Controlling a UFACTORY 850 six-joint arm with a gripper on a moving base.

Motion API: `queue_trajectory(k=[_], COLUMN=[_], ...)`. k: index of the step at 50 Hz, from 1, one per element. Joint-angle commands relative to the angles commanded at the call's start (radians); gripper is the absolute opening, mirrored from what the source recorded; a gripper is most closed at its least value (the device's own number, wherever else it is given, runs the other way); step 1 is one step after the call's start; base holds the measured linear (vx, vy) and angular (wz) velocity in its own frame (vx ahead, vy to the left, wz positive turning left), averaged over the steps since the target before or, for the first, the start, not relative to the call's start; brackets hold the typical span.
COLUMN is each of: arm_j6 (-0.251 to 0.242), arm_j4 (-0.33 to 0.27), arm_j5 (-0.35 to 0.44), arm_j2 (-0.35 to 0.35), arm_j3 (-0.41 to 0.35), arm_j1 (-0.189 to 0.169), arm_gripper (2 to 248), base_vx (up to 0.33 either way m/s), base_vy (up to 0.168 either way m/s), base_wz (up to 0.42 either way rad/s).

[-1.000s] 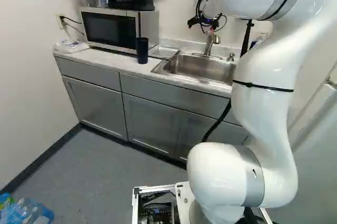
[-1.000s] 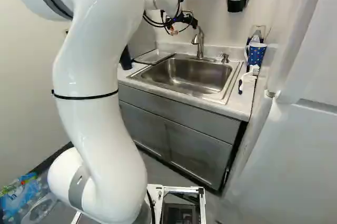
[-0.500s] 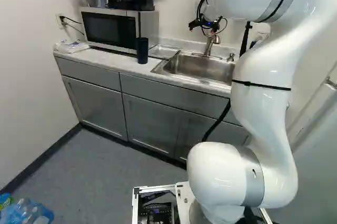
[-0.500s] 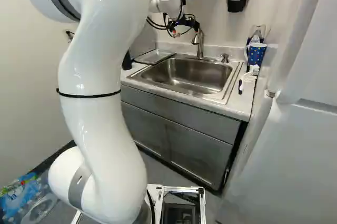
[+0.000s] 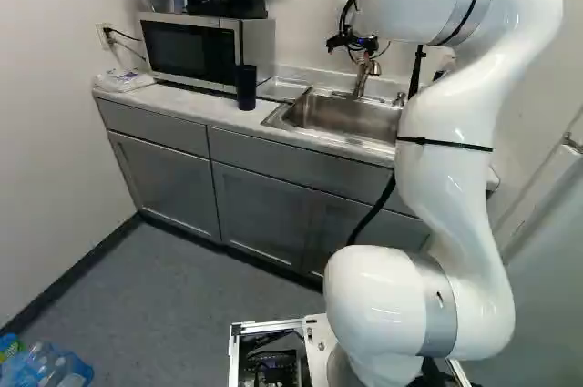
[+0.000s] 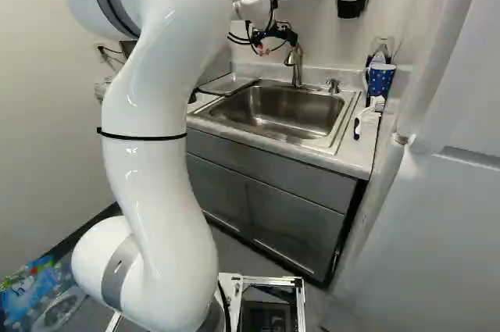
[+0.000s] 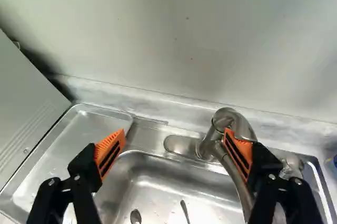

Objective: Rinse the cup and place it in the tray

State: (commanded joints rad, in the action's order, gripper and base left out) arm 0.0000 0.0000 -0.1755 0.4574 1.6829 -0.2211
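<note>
The step in hand looks to be the tap, ahead of any rinsing. The gripper (image 7: 175,134) is empty, its two fingers spread wide over the back of the sink (image 7: 158,168). One orange pad (image 7: 241,153) overlaps the faucet (image 7: 231,120); from this angle I can't quite tell whether it presses the metal or only passes in front. No stream of water can be made out. The next move probably calls for a careful nudge of the tap with that finger, then a swing over to fetch the cup. Pushing too hard sideways could catch the spout rather than work the lever.

The cup (image 5: 246,87) stands on the counter (image 5: 191,106), off to the tray side of the gripper and nearer the base, well apart from the fingers. The metal tray (image 7: 66,150) lies beside the sink, past the finger farther from the faucet. The cup is dark, plain and tall, upright with no handle showing, so a grip round its side should suit, though it may turn slippery once wet. A patterned blue mug (image 6: 380,79) stands beyond the sink, on the gripper's other side; I take the dark one as meant.
</note>
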Motion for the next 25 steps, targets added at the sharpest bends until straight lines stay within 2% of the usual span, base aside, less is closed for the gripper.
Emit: queue_trajectory(k=[25], arm_j6=[0.0], arm_j4=[0.0], arm_j5=[0.083], arm_j2=[0.0], arm_j3=[0.0], arm_j1=[0.0], arm_gripper=[247], base_vx=[0.0], base_vy=[0.0], base_wz=[0.0])
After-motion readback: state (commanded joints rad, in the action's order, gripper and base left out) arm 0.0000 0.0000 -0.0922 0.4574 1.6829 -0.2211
